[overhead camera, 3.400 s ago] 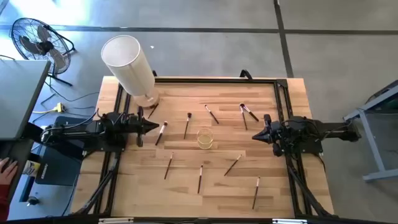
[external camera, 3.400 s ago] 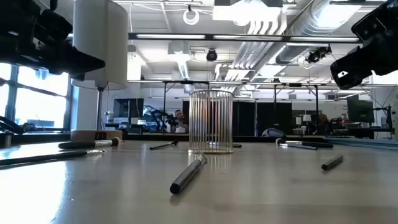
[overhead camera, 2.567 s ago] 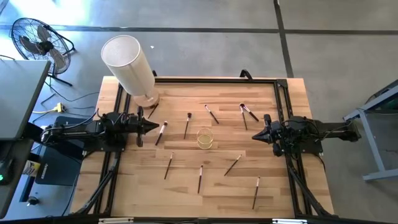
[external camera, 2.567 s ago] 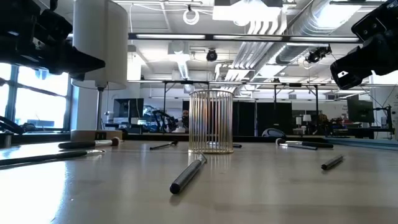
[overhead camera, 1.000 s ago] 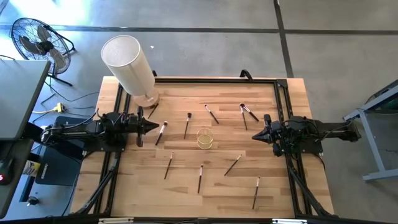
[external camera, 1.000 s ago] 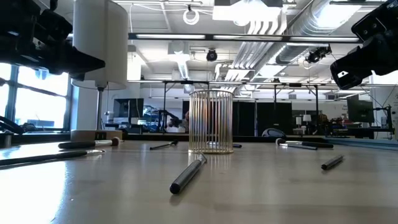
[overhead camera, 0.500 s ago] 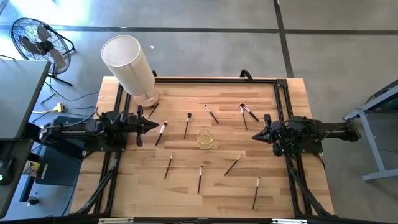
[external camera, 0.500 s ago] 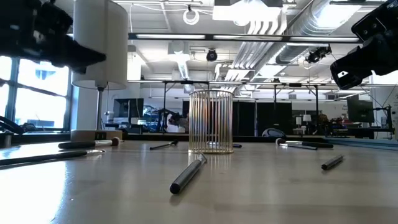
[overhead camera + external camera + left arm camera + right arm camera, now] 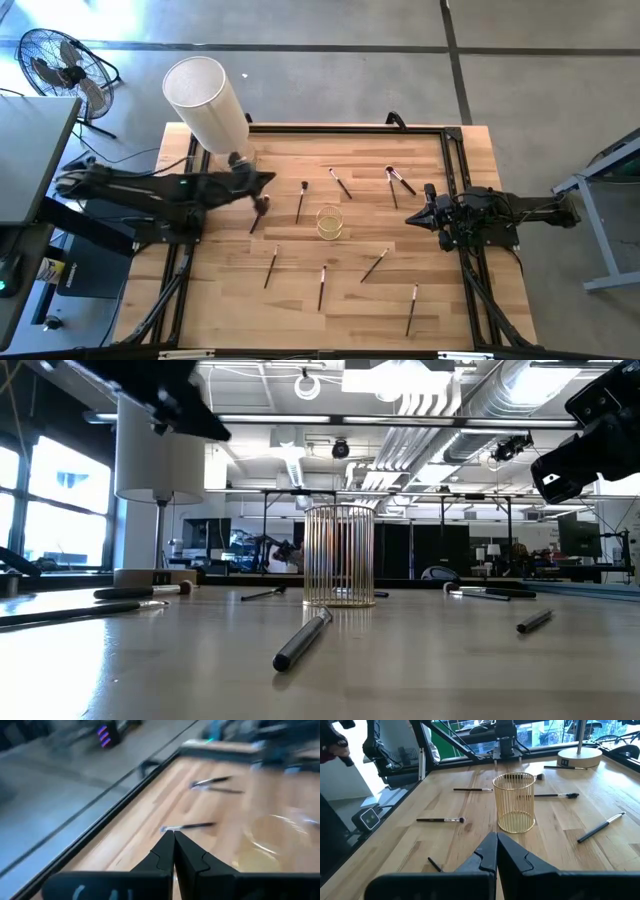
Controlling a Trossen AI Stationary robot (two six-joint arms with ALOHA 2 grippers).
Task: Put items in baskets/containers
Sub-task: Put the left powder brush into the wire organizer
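Note:
A small golden wire cup [image 9: 329, 222] stands upright near the table's middle; it also shows in the low view [image 9: 340, 555] and the right wrist view [image 9: 515, 802]. Several thin dark brushes lie flat on the wood around it, among them one [image 9: 259, 213] left of the cup, one [image 9: 301, 200] behind it and one [image 9: 322, 287] near the front. My left gripper [image 9: 268, 180] is shut and empty, raised above the table left of the cup [image 9: 173, 837]. My right gripper [image 9: 410, 218] is shut and empty, hovering right of the cup [image 9: 496, 837].
A tall white cylinder lamp [image 9: 205, 100] stands on a round base [image 9: 236, 158] at the far left corner, close to my left arm. Black frame rails [image 9: 452, 170] run along the table's sides. More brushes lie at the far right [image 9: 398, 182] and front right [image 9: 412, 308].
My left gripper, still until half a second ago, has risen and swung toward the table's far edge and right, toward the middle, and stays shut. The cup and the brushes have kept their places.

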